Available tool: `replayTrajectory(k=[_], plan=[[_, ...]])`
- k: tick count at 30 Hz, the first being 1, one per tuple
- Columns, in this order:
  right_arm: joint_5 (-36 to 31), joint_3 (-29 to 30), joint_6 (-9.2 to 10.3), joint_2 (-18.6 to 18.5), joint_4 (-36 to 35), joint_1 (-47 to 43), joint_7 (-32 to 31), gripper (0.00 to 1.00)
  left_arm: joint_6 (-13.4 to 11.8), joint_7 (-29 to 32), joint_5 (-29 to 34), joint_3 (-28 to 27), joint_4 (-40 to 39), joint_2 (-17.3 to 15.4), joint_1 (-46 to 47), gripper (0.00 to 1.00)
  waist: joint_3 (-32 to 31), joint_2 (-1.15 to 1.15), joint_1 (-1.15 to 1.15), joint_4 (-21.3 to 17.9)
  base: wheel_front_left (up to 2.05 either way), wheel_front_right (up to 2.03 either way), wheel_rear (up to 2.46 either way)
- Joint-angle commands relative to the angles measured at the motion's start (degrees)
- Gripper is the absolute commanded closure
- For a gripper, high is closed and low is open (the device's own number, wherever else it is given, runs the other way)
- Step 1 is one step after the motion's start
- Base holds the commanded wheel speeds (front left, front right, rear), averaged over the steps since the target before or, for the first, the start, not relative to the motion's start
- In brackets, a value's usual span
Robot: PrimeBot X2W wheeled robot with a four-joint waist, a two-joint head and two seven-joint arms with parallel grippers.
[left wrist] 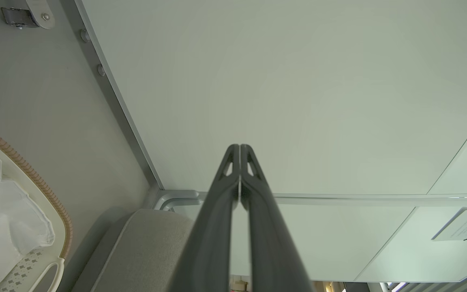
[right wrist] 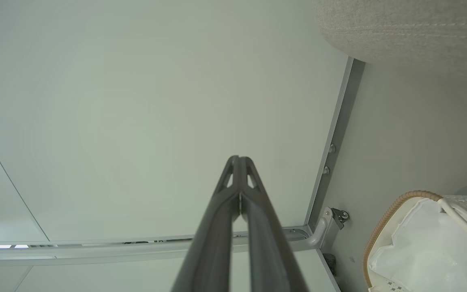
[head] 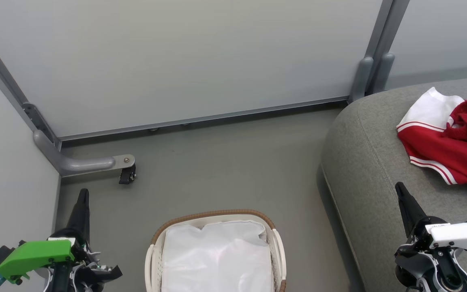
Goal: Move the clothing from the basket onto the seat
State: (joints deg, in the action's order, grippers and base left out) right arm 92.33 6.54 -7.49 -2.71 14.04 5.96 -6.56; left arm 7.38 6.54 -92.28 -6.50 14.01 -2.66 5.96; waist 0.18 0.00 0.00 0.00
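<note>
The left end effector (head: pixel 83 194), pressed together, hangs left of the oval white perforated basket (head: pixel 213 213) with brown woven rim. The red-and-white fabric clothing (head: pixel 448 142) lies on the light grey upholstered seat (head: pixel 363 162), near the right end effector (head: pixel 399 187), also pressed together.

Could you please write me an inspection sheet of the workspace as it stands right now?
Surface: smooth grey floor; the grey seat stands at the right.
Job's things: red-and-white clothing lies crumpled on the seat; the basket stands on the floor with its white liner showing and no red fabric visible in it.
Clutter: nothing seen.
Grippers: left gripper shut, holding nothing; right gripper shut, holding nothing.
Cables: nothing seen.
Surroundings: pale partition panels in grey metal frames, with a caster foot on the floor.
</note>
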Motion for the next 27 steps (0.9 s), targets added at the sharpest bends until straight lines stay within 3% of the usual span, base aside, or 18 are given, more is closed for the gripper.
replayTrajectory(k=[1, 27], plan=[[0.2, 0.1, 0.0, -0.3, -0.2, 0.4, -0.1, 1.0, 0.2, 0.2, -0.3, -0.1, -0.1, -0.4, 0.6, 1.0, 0.0, 0.0, 0.0, 0.0, 0.0, 0.0, 0.0], [0.2, 0.1, 0.0, -0.3, -0.2, 0.4, -0.1, 1.0, 0.2, 0.2, -0.2, -0.1, -0.1, -0.4, 0.6, 1.0, 0.0, 0.0, 0.0, 0.0, 0.0, 0.0, 0.0]])
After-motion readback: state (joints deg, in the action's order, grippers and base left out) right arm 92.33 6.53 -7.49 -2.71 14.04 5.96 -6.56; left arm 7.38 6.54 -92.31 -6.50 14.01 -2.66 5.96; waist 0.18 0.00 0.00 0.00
